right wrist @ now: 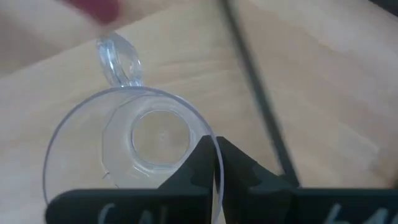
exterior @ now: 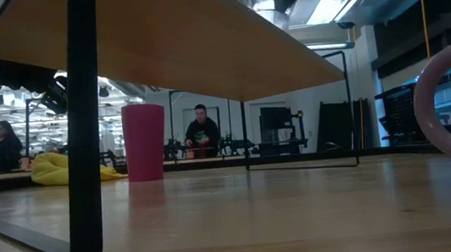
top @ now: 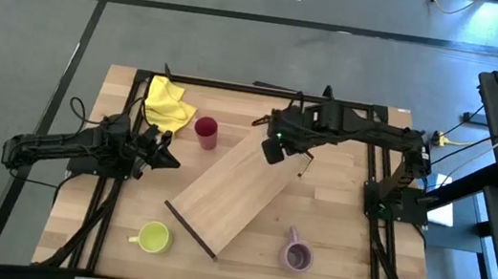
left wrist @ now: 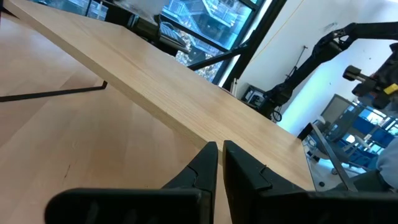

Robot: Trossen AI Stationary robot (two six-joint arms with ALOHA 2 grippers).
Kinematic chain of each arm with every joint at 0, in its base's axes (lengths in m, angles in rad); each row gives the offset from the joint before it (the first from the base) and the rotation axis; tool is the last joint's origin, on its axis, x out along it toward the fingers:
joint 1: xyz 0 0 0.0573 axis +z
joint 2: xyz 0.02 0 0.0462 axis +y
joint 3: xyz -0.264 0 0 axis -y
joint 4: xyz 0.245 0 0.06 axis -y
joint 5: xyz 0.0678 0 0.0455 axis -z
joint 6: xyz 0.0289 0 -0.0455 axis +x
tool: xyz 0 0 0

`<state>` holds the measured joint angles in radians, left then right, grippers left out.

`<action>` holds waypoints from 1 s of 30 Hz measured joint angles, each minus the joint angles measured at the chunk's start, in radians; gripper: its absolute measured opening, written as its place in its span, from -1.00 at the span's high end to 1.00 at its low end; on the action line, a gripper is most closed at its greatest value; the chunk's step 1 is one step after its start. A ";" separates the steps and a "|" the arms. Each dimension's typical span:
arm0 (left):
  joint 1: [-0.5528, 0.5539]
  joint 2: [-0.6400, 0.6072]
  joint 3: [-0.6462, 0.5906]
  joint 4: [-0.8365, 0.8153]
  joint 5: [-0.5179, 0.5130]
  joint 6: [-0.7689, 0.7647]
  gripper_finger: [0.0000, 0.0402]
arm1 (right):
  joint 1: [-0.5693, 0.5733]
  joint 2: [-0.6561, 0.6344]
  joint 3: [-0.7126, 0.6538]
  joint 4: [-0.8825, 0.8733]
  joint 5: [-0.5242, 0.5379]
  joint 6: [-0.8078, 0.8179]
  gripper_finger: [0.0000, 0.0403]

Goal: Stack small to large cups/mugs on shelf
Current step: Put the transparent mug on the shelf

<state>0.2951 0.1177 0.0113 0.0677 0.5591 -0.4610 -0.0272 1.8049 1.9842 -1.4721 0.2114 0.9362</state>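
Right gripper (right wrist: pixel 214 144): pinched shut on the rim of a clear mug (right wrist: pixel 158 134), over the far end of the shelf (top: pixel 233 190). Left gripper (left wrist: pixel 216 148): near-closed, empty, beside the shelf.

Risk: the rim pinch is thin, so the mug may swing, slip, or tip on release.

Only the right wrist view shows the clear mug. The high view places the tumbler (top: pixel 206 132), lilac mug (top: pixel 296 256) and yellow mug (top: pixel 153 237), apparently all off the shelf.
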 joint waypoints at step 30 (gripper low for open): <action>0.000 0.000 0.000 -0.001 0.000 0.000 0.91 | -0.168 0.063 -0.009 0.028 -0.110 -0.446 0.94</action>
<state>0.2948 0.1177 0.0113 0.0669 0.5594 -0.4614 -0.1950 1.8679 1.9751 -1.4446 0.1017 0.4906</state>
